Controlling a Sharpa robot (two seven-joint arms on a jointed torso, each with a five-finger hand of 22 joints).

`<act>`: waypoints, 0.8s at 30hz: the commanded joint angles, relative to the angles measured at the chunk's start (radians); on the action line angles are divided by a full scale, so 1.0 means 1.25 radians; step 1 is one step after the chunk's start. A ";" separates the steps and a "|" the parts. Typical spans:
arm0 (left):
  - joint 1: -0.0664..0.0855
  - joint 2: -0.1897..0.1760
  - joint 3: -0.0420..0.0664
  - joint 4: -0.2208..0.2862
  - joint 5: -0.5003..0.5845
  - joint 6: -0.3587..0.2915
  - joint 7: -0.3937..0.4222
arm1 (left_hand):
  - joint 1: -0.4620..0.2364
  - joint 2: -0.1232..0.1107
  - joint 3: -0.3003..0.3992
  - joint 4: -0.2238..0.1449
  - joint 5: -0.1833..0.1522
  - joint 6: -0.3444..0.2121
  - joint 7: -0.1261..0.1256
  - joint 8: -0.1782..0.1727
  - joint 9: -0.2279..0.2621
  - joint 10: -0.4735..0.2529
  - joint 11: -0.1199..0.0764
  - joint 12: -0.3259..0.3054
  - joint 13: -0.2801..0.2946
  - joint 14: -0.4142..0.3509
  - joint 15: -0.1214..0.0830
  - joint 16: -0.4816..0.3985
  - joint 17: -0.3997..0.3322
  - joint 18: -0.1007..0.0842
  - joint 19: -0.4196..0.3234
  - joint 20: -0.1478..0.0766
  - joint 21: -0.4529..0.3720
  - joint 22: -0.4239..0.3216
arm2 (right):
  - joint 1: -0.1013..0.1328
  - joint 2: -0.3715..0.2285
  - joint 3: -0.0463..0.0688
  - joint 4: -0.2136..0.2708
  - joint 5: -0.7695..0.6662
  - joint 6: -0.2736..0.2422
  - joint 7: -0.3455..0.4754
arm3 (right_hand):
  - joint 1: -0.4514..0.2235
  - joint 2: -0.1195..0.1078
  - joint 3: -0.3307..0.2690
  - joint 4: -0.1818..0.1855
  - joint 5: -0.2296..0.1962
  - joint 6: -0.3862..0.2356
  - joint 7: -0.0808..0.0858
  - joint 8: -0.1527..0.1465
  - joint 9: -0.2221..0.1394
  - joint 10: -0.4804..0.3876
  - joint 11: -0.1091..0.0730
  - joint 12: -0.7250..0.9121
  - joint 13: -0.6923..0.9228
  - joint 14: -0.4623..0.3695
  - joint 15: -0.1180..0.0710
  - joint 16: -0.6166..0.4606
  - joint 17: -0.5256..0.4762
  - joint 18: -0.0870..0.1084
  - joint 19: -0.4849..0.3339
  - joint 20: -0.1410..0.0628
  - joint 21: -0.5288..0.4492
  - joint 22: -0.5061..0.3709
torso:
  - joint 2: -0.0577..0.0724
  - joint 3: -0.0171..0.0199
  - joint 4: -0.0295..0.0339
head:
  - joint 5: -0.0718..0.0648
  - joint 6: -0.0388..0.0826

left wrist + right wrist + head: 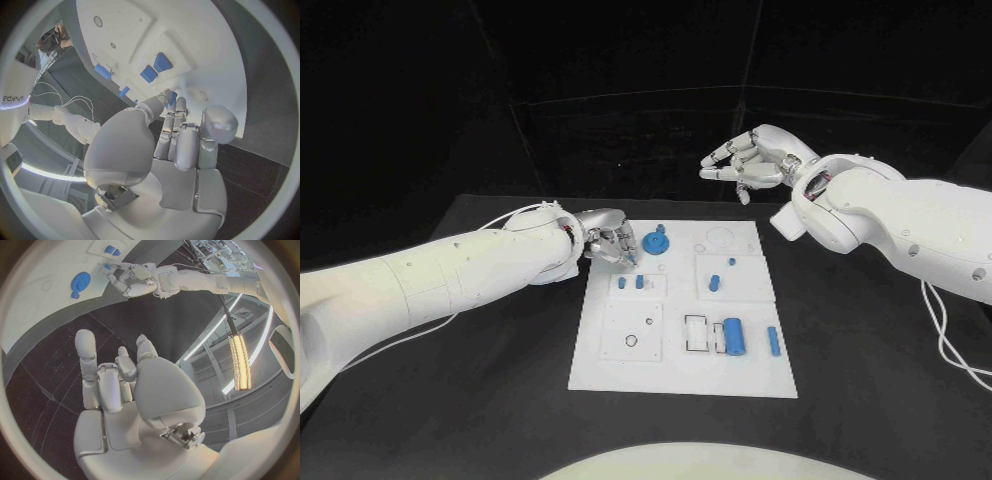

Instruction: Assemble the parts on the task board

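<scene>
The left hand (609, 243) is reaching over the task board (684, 375) at its 11 o'clock corner, fingers (167, 97) seemingly pinching a small blue part (173, 95); it should be lowering squarely. The right hand (751, 160) is hovering, loosely curled, holding nothing.

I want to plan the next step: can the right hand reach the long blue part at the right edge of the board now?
Probably yes. The right hand hangs above the table beyond the task board, holding nothing, and nothing lies over the long blue part.
</scene>
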 commanded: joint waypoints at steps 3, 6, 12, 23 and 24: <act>0.000 0.004 0.000 -0.002 0.002 0.011 -0.007 | -0.005 -0.001 -0.005 0.002 0.002 0.004 0.000 -0.002 0.001 0.006 0.001 -0.004 -0.001 0.030 -0.005 -0.002 -0.002 -0.008 0.004 0.001 -0.003 0.002 | 0.002 0.001 0.000 0.000 0.000 -0.006 0.003 | -0.002 0.007 0.000 0.004 0.006 0.000 -0.004 0.004 0.000 -0.002 -0.002 -0.003 0.002 0.035 -0.004 -0.003 0.000 0.009 0.000 -0.002 -0.004 0.000 | 0.000 0.0000 0.0001 | 0.000 -0.002; 0.000 0.006 0.000 -0.002 0.002 0.010 -0.007 | -0.005 -0.001 -0.005 0.002 0.002 0.004 -0.001 -0.002 0.001 0.006 0.001 -0.004 -0.001 0.030 -0.005 -0.003 -0.002 -0.007 0.004 0.001 -0.004 0.001 | 0.002 0.001 0.000 0.000 0.000 -0.006 0.003 | -0.002 0.007 0.000 0.004 0.006 0.000 -0.004 0.004 0.000 -0.002 -0.002 -0.003 0.002 0.035 -0.004 -0.003 0.000 0.009 0.000 -0.002 -0.004 0.000 | 0.000 -0.0003 0.0003 | -0.001 -0.001; 0.000 0.011 0.000 -0.004 0.002 0.007 -0.008 | -0.005 -0.001 -0.005 0.002 0.002 0.004 -0.001 -0.002 0.001 0.006 0.001 -0.004 -0.001 0.030 -0.005 -0.003 -0.002 -0.007 0.004 0.001 -0.004 0.000 | 0.002 0.001 0.000 0.000 -0.001 -0.005 0.003 | -0.002 0.007 0.000 0.004 0.006 0.000 -0.004 0.004 0.000 -0.002 -0.002 -0.003 0.002 0.035 -0.004 -0.003 0.000 0.009 0.000 -0.002 -0.004 0.000 | 0.000 -0.0005 -0.0002 | -0.001 -0.002; 0.000 0.021 0.000 -0.013 -0.008 0.030 -0.016 | -0.004 -0.001 -0.005 0.002 0.002 0.005 -0.001 -0.003 0.001 0.007 0.000 -0.005 -0.001 0.030 -0.005 -0.003 -0.004 -0.007 0.003 0.001 -0.006 -0.001 | 0.002 0.002 0.000 0.000 -0.001 -0.004 0.003 | -0.002 0.007 0.000 0.004 0.006 0.000 -0.004 0.004 0.000 -0.002 -0.002 -0.003 0.002 0.035 -0.004 -0.003 0.000 0.009 0.000 -0.002 -0.004 0.000 | 0.000 0.0001 0.0002 | -0.001 -0.002; 0.000 0.022 0.000 -0.014 -0.009 0.033 -0.017 | -0.004 -0.001 -0.005 0.002 0.002 0.005 -0.001 -0.003 0.001 0.007 0.000 -0.005 -0.001 0.030 -0.005 -0.003 -0.004 -0.007 0.003 0.001 -0.006 -0.001 | 0.002 0.002 0.000 0.000 -0.001 -0.004 0.003 | -0.002 0.007 0.000 0.004 0.006 0.000 -0.004 0.004 0.000 -0.002 -0.002 -0.003 0.002 0.035 -0.004 -0.003 0.000 0.009 0.000 -0.002 -0.004 0.000 | 0.000 0.0000 0.0002 | -0.002 -0.003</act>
